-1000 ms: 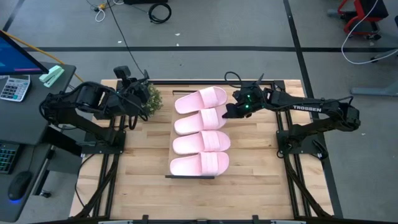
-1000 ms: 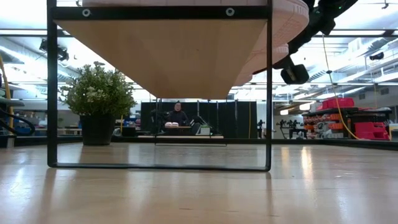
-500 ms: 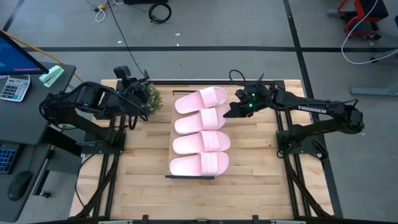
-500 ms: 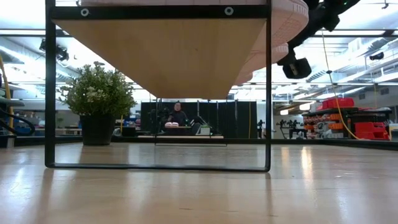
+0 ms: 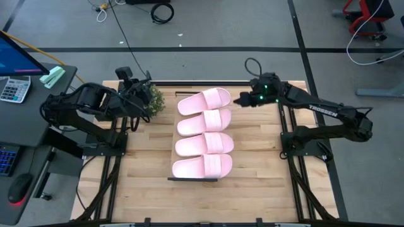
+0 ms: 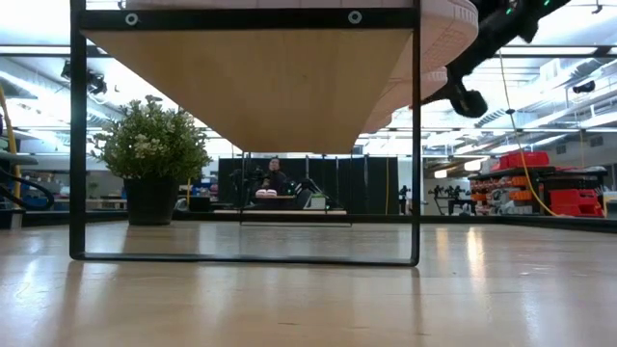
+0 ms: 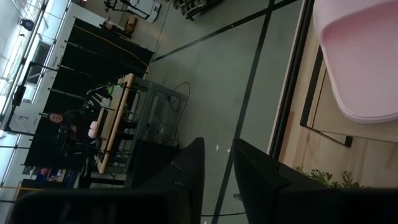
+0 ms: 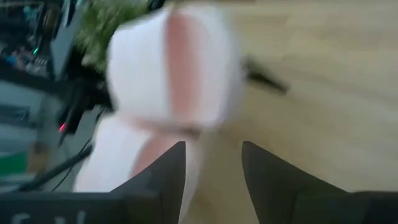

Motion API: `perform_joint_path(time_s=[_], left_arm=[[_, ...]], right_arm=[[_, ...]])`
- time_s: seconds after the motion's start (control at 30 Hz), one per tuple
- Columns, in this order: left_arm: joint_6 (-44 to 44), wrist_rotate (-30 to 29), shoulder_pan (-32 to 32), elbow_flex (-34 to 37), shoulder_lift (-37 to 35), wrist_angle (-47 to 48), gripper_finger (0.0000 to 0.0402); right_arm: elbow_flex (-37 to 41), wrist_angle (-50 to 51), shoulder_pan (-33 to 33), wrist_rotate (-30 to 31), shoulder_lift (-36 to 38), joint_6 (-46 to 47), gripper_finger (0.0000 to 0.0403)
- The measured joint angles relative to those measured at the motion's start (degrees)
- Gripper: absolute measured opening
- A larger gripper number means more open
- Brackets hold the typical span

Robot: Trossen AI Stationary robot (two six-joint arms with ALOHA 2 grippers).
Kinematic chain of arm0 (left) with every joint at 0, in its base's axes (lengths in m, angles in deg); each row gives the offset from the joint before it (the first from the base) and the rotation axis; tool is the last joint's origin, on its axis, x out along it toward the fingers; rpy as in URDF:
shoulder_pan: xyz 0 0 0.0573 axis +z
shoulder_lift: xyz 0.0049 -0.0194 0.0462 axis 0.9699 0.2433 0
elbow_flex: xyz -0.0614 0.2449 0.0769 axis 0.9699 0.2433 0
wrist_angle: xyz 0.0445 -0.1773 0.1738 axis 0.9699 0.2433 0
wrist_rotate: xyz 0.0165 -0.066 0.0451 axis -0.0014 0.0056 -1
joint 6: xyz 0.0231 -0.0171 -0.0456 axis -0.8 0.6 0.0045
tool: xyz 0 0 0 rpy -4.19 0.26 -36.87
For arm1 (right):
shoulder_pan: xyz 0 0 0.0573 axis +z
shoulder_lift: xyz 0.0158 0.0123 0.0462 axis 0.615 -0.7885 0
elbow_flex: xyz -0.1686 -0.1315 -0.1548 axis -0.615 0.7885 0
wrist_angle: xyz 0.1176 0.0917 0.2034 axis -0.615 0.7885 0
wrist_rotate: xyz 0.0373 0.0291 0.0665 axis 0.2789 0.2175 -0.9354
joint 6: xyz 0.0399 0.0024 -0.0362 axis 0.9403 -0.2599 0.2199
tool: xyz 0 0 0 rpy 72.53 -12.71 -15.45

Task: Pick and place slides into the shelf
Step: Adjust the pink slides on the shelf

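Four pink slides (image 5: 204,131) lie side by side in a row on the plank top of the shelf (image 5: 175,150), which stands in the middle of the wooden surface (image 5: 139,183). The slide at the far end of the row (image 5: 204,101) is skewed, its toe end angled away from its neighbour and reaching past the shelf's end.

My right jaws (image 5: 238,101) hover just off the right-hand tip of that skewed slide, apart from it; in the right wrist view the two dark fingers (image 8: 160,176) stand spread with bare wood showing between them, holding nothing.

My left jaws (image 5: 140,104) wait at the far-left part of the surface, beside a small potted plant (image 5: 153,98); in the left wrist view the fingers (image 7: 186,168) show a narrow gap with nothing gripped.

In the low view the shelf's black frame (image 6: 77,145) rests on the surface, with a slide's edge (image 6: 453,29) overhanging its top.
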Motion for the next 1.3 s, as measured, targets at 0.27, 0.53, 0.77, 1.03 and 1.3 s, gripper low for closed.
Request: perform_joint_path(time_s=[0.27,0.53,0.77,1.03,1.3], left_arm=[[0.0,0.0,0.0,0.0,0.0,0.0,0.0086],[0.0,0.0,0.0,0.0,0.0,0.0,0.0093],[0.0,0.0,0.0,0.0,0.0,0.0,0.0083],[0.0,0.0,0.0,0.0,0.0,0.0,0.0091],[0.0,0.0,0.0,0.0,0.0,0.0,0.009]], right_arm=[[0.0,-10.0,-7.5,-6.1,-6.8,-2.7,0.0161],[0.0,-11.8,-6.9,-9.1,-11.6,-2.4,0.0132],[0.0,-16.2,-6.7,-10.2,-11.2,0.0,0.0027],[-2.8,-17.3,-6.2,-10.3,-11.0,3.1,0.0028],[-7.7,-17.4,-4.3,-10.4,-15.2,1.8,0.0027]])
